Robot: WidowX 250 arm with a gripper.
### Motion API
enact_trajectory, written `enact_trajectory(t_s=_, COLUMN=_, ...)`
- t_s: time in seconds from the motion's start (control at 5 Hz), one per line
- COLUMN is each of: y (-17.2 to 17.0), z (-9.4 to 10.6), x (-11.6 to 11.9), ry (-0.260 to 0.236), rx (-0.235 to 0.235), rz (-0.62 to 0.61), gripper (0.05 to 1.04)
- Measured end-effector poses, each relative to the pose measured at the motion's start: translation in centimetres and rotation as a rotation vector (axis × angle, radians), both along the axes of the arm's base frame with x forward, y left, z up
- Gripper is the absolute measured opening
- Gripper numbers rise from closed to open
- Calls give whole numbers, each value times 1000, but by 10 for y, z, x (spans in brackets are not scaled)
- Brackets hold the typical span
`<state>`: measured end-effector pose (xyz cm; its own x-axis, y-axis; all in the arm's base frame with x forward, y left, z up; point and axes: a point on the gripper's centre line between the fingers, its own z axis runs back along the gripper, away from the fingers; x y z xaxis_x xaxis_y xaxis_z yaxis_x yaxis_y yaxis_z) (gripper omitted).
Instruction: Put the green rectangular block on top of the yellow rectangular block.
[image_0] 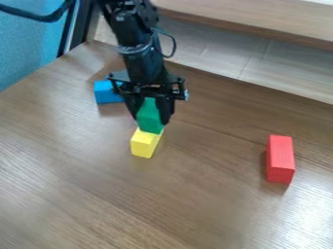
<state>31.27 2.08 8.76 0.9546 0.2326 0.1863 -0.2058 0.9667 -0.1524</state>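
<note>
Your hand (152,119) grips the green rectangular block (149,115) at the top of the yellow rectangular block (144,143) on the counter (78,170); whether they touch, you can't tell. This looks like the placing step: align, seat it squarely, then release gently

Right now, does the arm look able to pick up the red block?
Probably not: the end effector holds the green block. Once emptied, it likely could, as nothing covers or touches the red block's sides.
</note>
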Motion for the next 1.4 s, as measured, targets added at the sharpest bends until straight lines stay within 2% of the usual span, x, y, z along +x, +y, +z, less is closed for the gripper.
enact_trajectory(t_s=0.8, y=14, z=-5, x=-5, ry=10, rx=2, rz=38, gripper=590)
enact_trajectory(t_s=1.4, y=16, z=-19, x=-2, ry=46, rx=5, rz=49, gripper=590)
